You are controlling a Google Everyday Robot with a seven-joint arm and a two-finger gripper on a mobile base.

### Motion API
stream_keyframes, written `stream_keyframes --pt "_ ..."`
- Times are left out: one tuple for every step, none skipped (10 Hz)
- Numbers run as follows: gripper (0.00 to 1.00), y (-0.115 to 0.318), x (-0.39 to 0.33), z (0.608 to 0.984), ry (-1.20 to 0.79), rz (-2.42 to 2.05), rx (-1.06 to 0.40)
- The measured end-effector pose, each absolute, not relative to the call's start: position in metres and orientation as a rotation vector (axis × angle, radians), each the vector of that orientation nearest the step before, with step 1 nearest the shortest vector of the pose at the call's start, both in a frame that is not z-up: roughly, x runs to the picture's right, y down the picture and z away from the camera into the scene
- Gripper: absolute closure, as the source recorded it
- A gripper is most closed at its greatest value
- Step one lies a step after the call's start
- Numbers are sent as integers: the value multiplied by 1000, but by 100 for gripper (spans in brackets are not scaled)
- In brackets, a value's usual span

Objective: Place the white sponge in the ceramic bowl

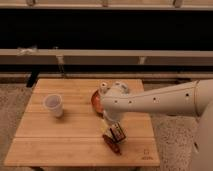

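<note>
The ceramic bowl (95, 100), orange-red and shallow, sits on the wooden bench (75, 135), and the white arm (160, 100) covers its right part. The end effector (115, 132) hangs low over the bench just in front of the bowl, fingers spread wide. A pale patch at its left edge could be the white sponge (105, 128), but I cannot tell for sure. A dark red object (112, 144) lies further in front of the bowl. A translucent plastic cup (54, 105) stands well left of the bowl.
</note>
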State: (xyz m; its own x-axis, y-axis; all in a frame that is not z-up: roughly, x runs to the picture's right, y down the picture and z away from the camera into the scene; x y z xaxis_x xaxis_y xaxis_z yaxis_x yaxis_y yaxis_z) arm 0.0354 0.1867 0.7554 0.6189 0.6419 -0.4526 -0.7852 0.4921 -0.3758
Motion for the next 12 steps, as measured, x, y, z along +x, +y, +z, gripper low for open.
stream_keyframes --pt "20 186 35 756 267 879 -592" --pt "20 185 36 763 273 876 -591" --pt "20 183 36 772 281 872 -590" --pt "20 181 37 778 287 871 -591" --pt "20 180 41 790 303 872 -591" --pt "20 179 41 796 309 874 -593" --pt "20 178 42 803 318 876 -596" --pt "20 179 45 811 330 880 -601" --pt "20 183 47 817 344 885 -611" --pt "20 187 47 822 354 887 -623" --pt "20 192 47 824 362 888 -634" --pt "20 197 47 827 372 891 -646"
